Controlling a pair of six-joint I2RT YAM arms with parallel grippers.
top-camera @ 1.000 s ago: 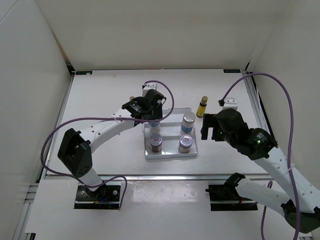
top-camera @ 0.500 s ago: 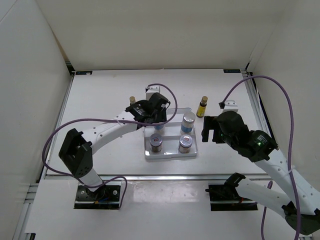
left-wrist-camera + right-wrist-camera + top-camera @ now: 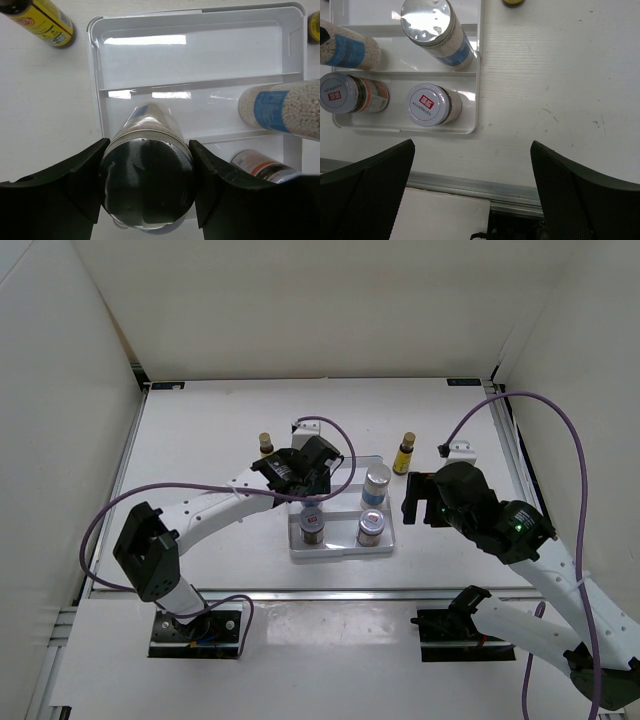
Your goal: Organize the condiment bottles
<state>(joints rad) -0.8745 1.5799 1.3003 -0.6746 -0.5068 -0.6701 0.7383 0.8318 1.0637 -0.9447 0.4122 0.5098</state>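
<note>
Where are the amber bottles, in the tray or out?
Out: one amber bottle stands on the table left of the tray, another right.

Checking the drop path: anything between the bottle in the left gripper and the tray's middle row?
Nothing visible. The left gripper holds the white bottle over the middle row of the tray, bare on that side; the other white bottle stands apart to its right.
</note>
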